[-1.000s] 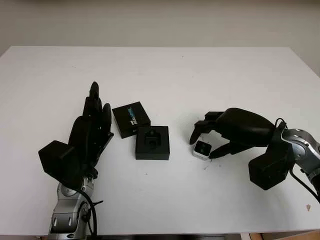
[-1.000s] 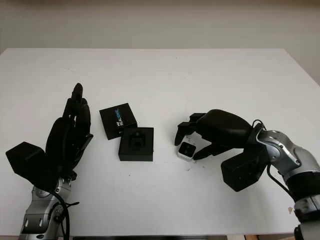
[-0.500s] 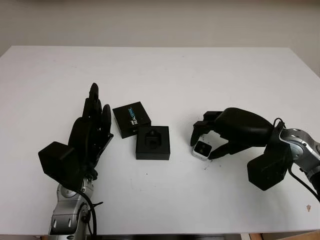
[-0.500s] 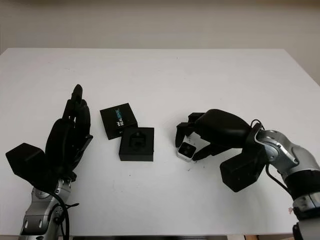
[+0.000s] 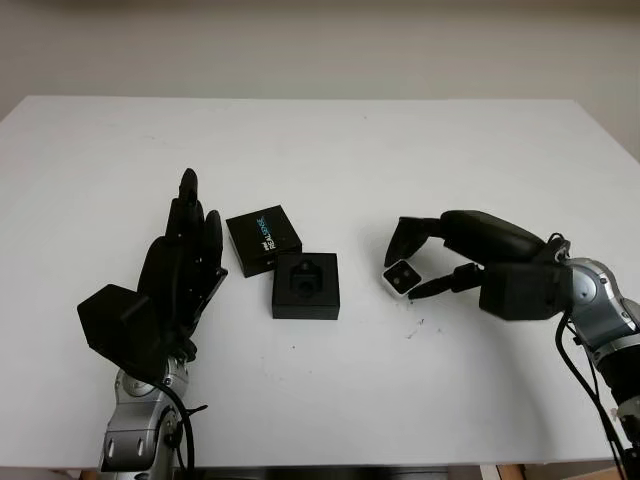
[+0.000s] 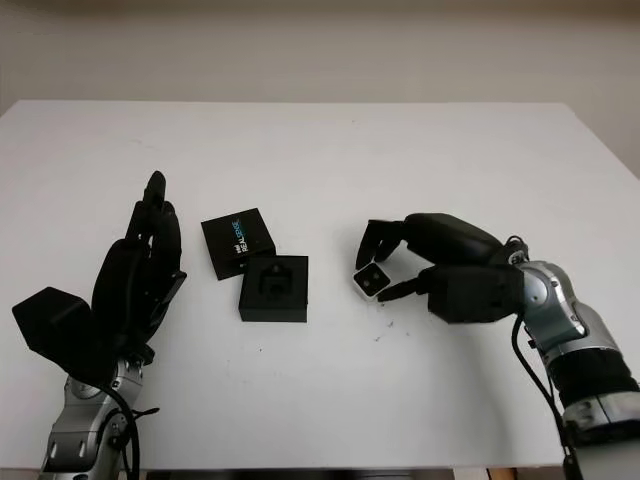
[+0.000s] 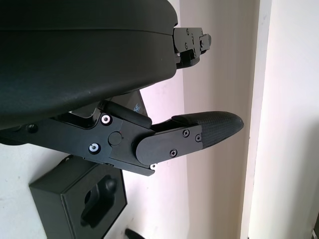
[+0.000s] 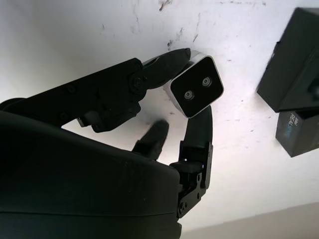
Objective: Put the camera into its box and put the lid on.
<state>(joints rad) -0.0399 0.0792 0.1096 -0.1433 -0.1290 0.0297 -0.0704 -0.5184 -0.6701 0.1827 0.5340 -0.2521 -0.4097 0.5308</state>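
Note:
A small silver camera [image 5: 401,277] with a dark two-lens face [image 8: 197,91] is pinched in my right hand [image 5: 412,268], lifted a little off the white table and tilted, to the right of the box. The open black box [image 5: 305,285] shows its foam cut-out and stands at the table's middle. Its black lid [image 5: 263,239] with blue print lies touching the box's far-left corner. My left hand [image 5: 185,262] is open and upright, just left of lid and box [image 7: 79,199].
The white table [image 5: 330,150] stretches wide behind and to both sides. A few small dark marks [image 5: 415,328] sit on the surface under my right hand. The table's near edge runs close below both arms.
My right hand has turned at the wrist and raised the camera off the table, tilting it and carrying it slightly toward the box. The left hand, box and lid have stayed put.

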